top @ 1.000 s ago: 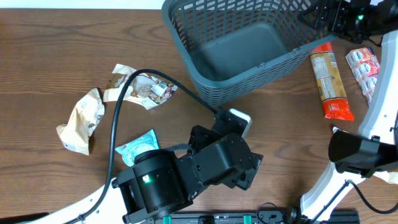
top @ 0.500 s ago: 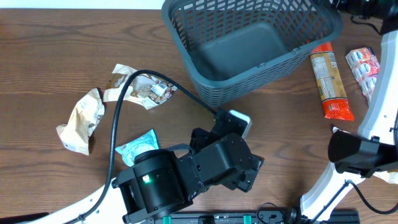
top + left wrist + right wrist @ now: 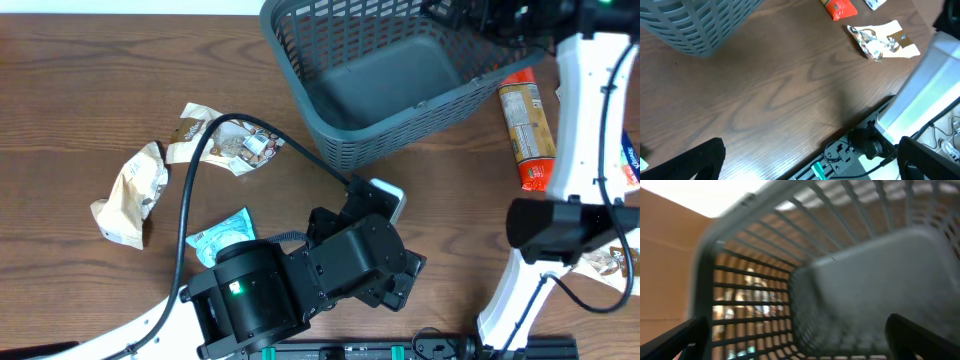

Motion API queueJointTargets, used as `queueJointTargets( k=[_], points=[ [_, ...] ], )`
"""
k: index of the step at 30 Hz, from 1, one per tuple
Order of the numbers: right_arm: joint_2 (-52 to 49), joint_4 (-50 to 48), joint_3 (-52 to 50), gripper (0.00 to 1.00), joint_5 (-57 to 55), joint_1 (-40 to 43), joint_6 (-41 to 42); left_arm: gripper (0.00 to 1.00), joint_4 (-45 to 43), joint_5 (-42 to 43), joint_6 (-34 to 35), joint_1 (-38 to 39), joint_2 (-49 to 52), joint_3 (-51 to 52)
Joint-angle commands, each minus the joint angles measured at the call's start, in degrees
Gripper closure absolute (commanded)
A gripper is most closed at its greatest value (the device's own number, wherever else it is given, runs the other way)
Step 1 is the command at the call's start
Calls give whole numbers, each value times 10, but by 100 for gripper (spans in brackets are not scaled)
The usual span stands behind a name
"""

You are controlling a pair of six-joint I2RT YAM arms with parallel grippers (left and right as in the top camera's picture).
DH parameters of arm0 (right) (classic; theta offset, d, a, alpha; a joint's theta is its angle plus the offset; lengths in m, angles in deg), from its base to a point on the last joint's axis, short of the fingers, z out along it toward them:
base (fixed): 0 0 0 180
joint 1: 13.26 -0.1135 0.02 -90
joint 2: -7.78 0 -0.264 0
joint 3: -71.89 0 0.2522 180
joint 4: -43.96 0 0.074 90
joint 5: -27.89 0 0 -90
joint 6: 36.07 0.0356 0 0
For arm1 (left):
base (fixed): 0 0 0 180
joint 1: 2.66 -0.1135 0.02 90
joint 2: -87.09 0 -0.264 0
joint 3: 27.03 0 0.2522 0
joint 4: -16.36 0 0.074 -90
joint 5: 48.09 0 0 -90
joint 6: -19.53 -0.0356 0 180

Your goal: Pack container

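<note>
The container (image 3: 400,128), a large grey-blue lattice basket, stands at the far middle of the table with nothing in it. My right gripper (image 3: 470,14) hovers open over its far right corner. The right wrist view looks down into it, onto the bare floor (image 3: 875,275) between the wide-apart fingers (image 3: 675,341). My left gripper (image 3: 810,167) is open and empty, high over bare wood near the table's front edge, with the container's wall (image 3: 690,25) ahead to its left. In the overhead view the left arm (image 3: 300,285) hides its fingers.
Two crumpled snack packets (image 3: 130,195) (image 3: 225,140) and a teal packet (image 3: 225,237) lie at the left. A long orange packet (image 3: 528,125) lies right of the basket. Another crumpled packet (image 3: 882,40) rests near the right arm's base (image 3: 560,235).
The right arm has swung left from the table's far right corner to over the basket, and now covers the packets at the right edge. The left arm has not moved.
</note>
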Motion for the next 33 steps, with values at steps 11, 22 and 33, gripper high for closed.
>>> queueJointTargets(
  k=[11, 22, 33],
  points=[
    [-3, 6, 3, 1, -60, 3, -10, 1, 2, 4, 6, 1, 0, -6],
    [-3, 9, 3, 1, -122, 2, -10, 10, 2, 6, 10, 1, 0, -6],
    [-4, 8, -15, 11, -129, 2, -10, 87, -7, 9, 18, 1, 38, -5]
  ],
)
